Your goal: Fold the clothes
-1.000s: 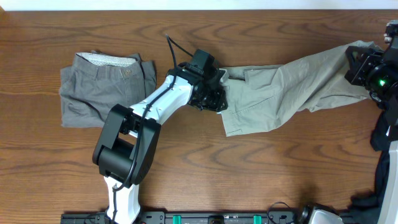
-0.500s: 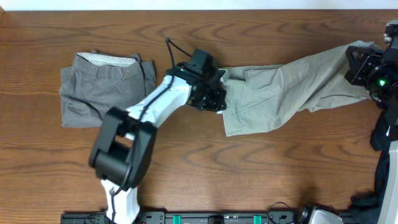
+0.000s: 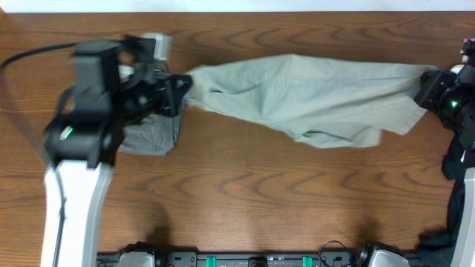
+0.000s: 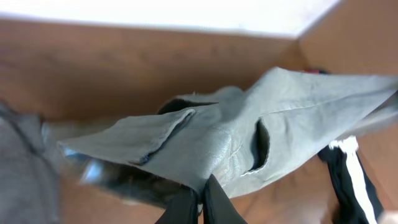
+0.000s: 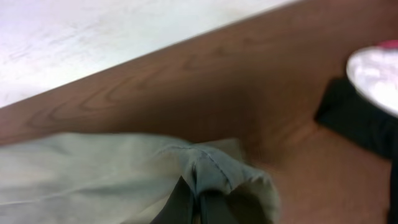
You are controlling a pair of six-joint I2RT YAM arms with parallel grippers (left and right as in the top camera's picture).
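Note:
Light khaki-grey shorts (image 3: 297, 96) hang stretched in the air between my two grippers, sagging in the middle over the table. My left gripper (image 3: 180, 87) is shut on their left end; the left wrist view shows the cloth (image 4: 249, 137) pinched between the fingers (image 4: 200, 200). My right gripper (image 3: 430, 83) is shut on their right end, a fold (image 5: 211, 165) clamped in its fingers (image 5: 198, 202). Darker grey folded shorts (image 3: 152, 133) lie on the table under my left arm, mostly hidden by it.
The brown wooden table (image 3: 245, 200) reaches to a white wall at the back. A black garment (image 3: 454, 159) hangs at the right edge; it also shows in the right wrist view (image 5: 357, 121). A black item with a white stripe (image 4: 348, 174) shows in the left wrist view.
My left arm has swung left and up, lifting the khaki shorts off the table. The shorts, crumpled before, now hang spread between both grippers. My right gripper stayed nearly in place.

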